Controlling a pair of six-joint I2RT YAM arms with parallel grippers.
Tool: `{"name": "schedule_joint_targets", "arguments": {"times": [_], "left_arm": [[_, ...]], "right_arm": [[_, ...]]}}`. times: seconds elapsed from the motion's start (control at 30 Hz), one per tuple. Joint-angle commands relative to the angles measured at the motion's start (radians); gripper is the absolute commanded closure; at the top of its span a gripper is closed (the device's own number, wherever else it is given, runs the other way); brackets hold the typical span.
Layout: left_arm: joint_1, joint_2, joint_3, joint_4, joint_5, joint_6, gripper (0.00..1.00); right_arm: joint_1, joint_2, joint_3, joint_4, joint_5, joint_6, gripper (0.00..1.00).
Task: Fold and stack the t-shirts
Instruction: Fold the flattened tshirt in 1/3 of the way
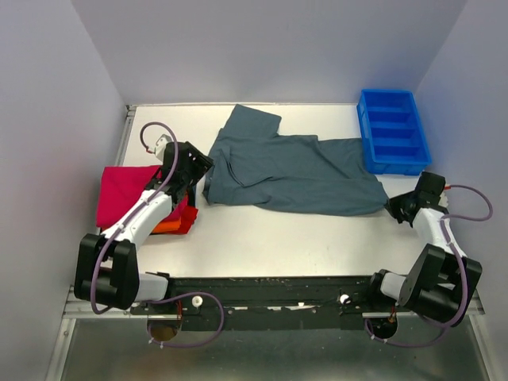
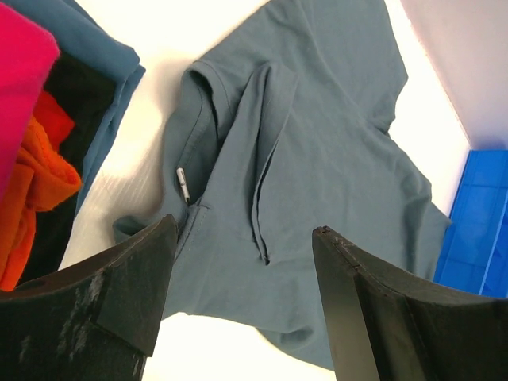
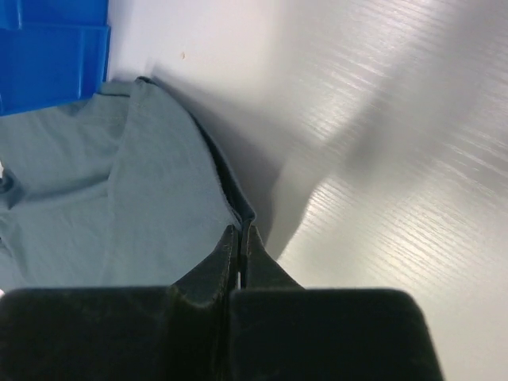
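The slate grey-blue t-shirt point(image 1: 290, 171) lies spread and rumpled across the middle of the table; it also shows in the left wrist view point(image 2: 317, 151) and the right wrist view point(image 3: 95, 206). My right gripper point(image 1: 394, 208) is shut on its lower right hem corner point(image 3: 238, 214). My left gripper point(image 1: 198, 171) is open and empty, above the shirt's left end near the collar point(image 2: 198, 135). The crimson-pink t-shirt point(image 1: 123, 193) lies folded at the left on top of the orange t-shirt point(image 1: 176, 224); both also show in the left wrist view, pink point(image 2: 20, 87) and orange point(image 2: 32, 198).
A rigid bright blue tray point(image 1: 393, 131) with compartments stands at the back right, touching the shirt's right side; it also shows in the left wrist view point(image 2: 480, 230). White walls close in the table on the left, back and right.
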Motion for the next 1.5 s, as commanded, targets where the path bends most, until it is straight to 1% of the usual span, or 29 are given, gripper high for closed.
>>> {"name": "schedule_joint_targets", "arguments": {"times": [0.0,0.07,0.1,0.17,0.23,0.37,0.47,0.57,0.7,0.8,0.9,0.97,1.03,1.07,1.13,1.17,1.2,1.33,1.47], "left_arm": [[-0.041,0.024,0.004,-0.010,-0.035,-0.012,0.19],[-0.064,0.038,0.009,-0.017,-0.053,-0.019,0.20],[-0.070,0.045,0.009,-0.019,-0.055,-0.022,0.22],[-0.073,0.053,0.003,-0.022,-0.038,-0.027,0.30],[-0.081,0.044,-0.007,-0.056,-0.044,-0.015,0.31],[-0.093,-0.025,-0.062,-0.140,-0.105,0.019,0.31],[-0.093,-0.062,-0.123,-0.131,-0.113,0.025,0.32],[-0.093,-0.048,-0.155,-0.094,-0.089,0.030,0.35],[-0.095,0.007,-0.140,-0.067,-0.066,0.050,0.38],[-0.093,0.039,-0.116,-0.051,-0.059,0.080,0.42],[-0.095,0.070,-0.109,-0.034,-0.044,0.090,0.50],[-0.093,0.090,-0.114,-0.013,-0.018,0.090,0.59],[-0.093,0.105,-0.119,0.007,0.005,0.090,0.65],[-0.093,0.108,-0.119,0.016,0.016,0.088,0.73],[-0.093,0.110,-0.122,0.028,0.026,0.094,0.92],[-0.093,0.108,-0.116,0.021,0.023,0.105,1.00],[-0.091,0.105,-0.102,-0.013,0.007,0.119,1.00],[-0.078,0.084,-0.011,-0.206,-0.134,0.184,1.00],[-0.064,0.018,-0.007,-0.293,-0.214,0.202,1.00]], "right_arm": [[-0.004,0.038,0.030,-0.005,-0.024,-0.032,0.99],[-0.004,0.045,0.024,0.008,-0.040,-0.039,0.99],[-0.004,0.040,0.019,0.017,-0.044,-0.042,0.99],[-0.004,0.031,0.008,0.024,-0.044,-0.042,0.99],[-0.004,0.020,-0.002,0.029,-0.043,-0.044,0.99],[-0.004,0.009,-0.022,0.043,-0.053,-0.044,0.99],[-0.002,0.017,-0.025,0.055,-0.064,-0.046,0.99],[-0.004,0.025,-0.025,0.061,-0.079,-0.046,0.99],[-0.002,0.023,-0.025,0.066,-0.087,-0.050,0.99],[-0.004,0.025,-0.025,0.067,-0.093,-0.049,0.99],[-0.002,0.028,-0.025,0.069,-0.099,-0.049,0.99],[-0.002,0.031,-0.025,0.069,-0.099,-0.049,0.99],[-0.002,0.034,-0.024,0.067,-0.101,-0.050,0.99],[-0.002,0.034,-0.022,0.067,-0.103,-0.049,0.99],[-0.002,0.031,-0.022,0.064,-0.101,-0.049,0.99],[-0.002,0.028,-0.021,0.060,-0.099,-0.049,0.99],[-0.002,0.028,-0.021,0.054,-0.095,-0.049,0.99],[-0.004,0.014,-0.013,0.012,-0.070,-0.046,0.99],[-0.004,-0.008,-0.013,-0.028,-0.041,-0.042,0.99]]}}
